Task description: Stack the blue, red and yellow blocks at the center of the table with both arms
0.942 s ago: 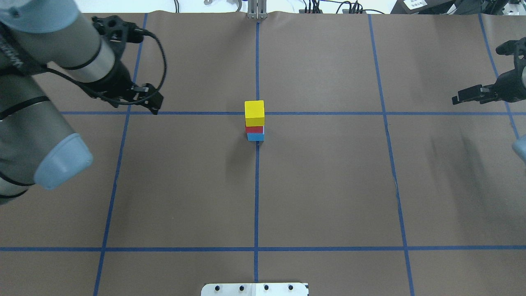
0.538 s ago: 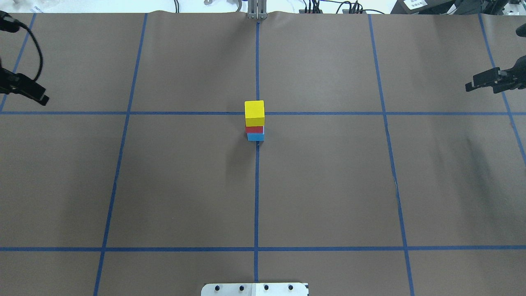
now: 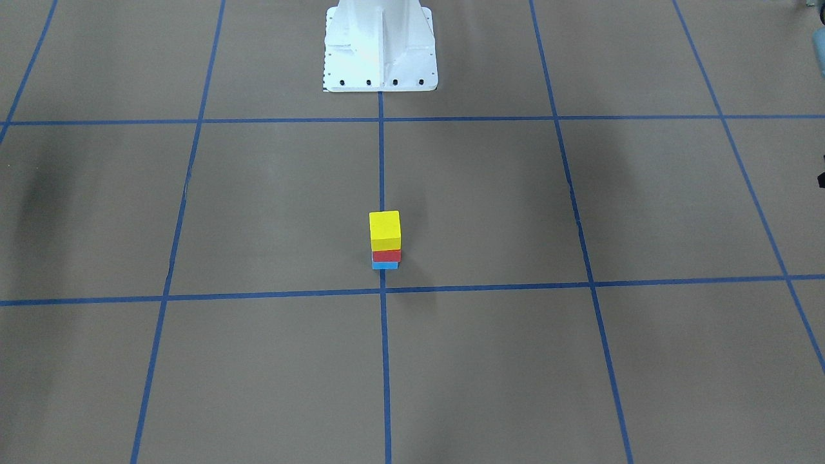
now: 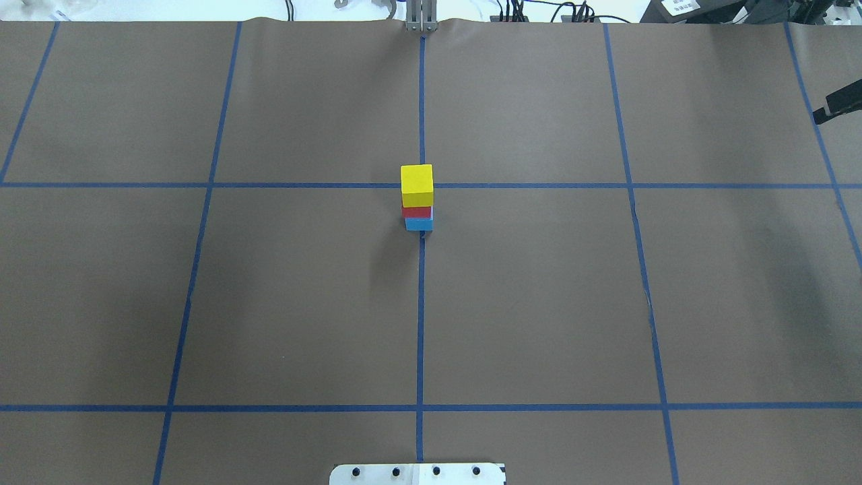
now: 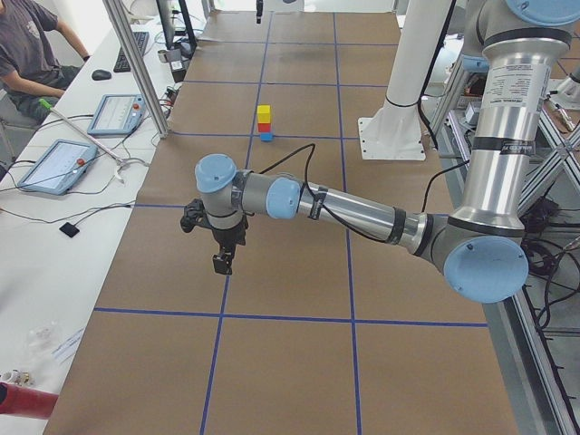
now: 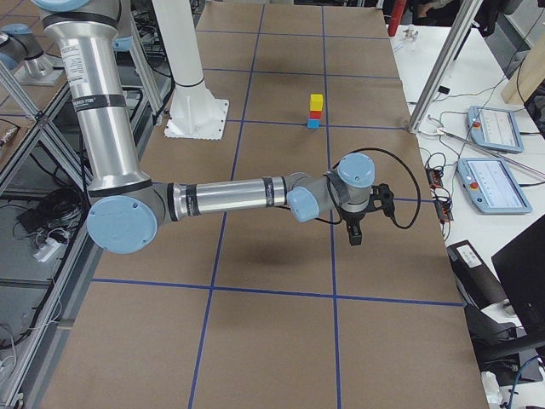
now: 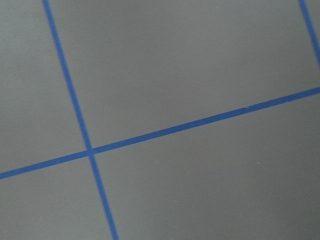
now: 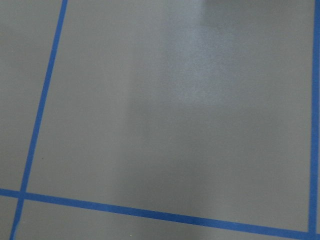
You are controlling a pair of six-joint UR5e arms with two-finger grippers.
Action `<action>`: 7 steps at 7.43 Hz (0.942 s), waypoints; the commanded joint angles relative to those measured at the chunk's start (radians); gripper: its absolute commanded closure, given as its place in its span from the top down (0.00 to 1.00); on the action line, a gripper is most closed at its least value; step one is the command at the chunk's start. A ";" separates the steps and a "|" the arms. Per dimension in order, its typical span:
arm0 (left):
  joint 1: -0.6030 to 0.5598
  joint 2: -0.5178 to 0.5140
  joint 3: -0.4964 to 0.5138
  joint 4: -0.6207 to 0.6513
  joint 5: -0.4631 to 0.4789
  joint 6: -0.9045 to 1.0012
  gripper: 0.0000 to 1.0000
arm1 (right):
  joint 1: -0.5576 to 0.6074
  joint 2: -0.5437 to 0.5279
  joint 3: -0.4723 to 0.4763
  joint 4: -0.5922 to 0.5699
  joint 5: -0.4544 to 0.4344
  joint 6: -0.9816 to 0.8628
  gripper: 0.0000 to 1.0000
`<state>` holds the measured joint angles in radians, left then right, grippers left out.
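— Where exactly do the blocks stand?
— On the table's (image 4: 539, 303) centre tape line (image 4: 420, 323), just beside a crossing: blue block (image 4: 419, 224) at the bottom, red block (image 4: 417, 211) on it, yellow block (image 4: 417, 182) on top, upright.
— And the grippers?
— Left gripper (image 5: 221, 263) and right gripper (image 6: 355, 235) hang over opposite table ends, well apart from the blocks; whether either's fingers are apart or together cannot be told.

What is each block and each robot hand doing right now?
yellow block, on top of the stack, nothing gripping it.
red block, in the middle, under the yellow one.
blue block, at the bottom, on the table.
left gripper, far from the stack; open or shut, cannot tell.
right gripper, far from the stack; open or shut, cannot tell.
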<state>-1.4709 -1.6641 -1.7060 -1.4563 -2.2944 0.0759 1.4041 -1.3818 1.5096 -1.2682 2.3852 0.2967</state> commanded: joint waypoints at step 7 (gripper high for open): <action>-0.031 0.032 0.074 -0.024 -0.046 0.018 1.00 | 0.042 -0.002 0.033 -0.111 0.065 -0.030 1.00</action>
<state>-1.5026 -1.6306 -1.6303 -1.4713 -2.3227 0.1033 1.4458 -1.3800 1.5267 -1.3772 2.4507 0.2617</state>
